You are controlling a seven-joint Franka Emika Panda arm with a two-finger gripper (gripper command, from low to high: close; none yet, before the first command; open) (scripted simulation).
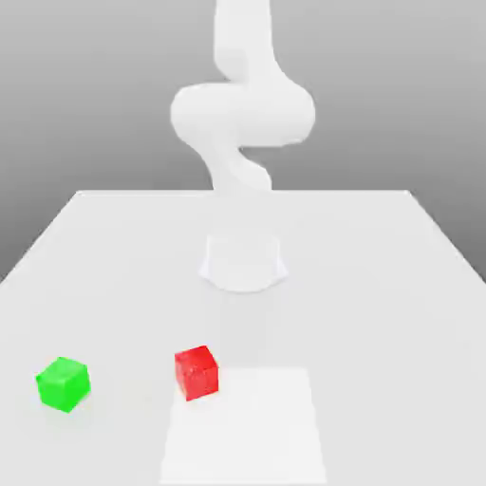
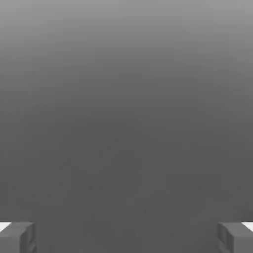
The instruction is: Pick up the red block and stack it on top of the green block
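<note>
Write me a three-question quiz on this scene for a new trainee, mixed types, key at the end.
1. True or false: the red block and the green block stand apart on the table.
2. Which lies nearest the exterior view's left edge?
A) the red block
B) the green block
C) the robot arm's base
3. Fill in one word, open or shut: the gripper is ____.

Key: 1 true; 2 B; 3 open.

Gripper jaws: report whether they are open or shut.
Open. In the hand view the gripper's two jaws stand far apart, with nothing between them.
</note>
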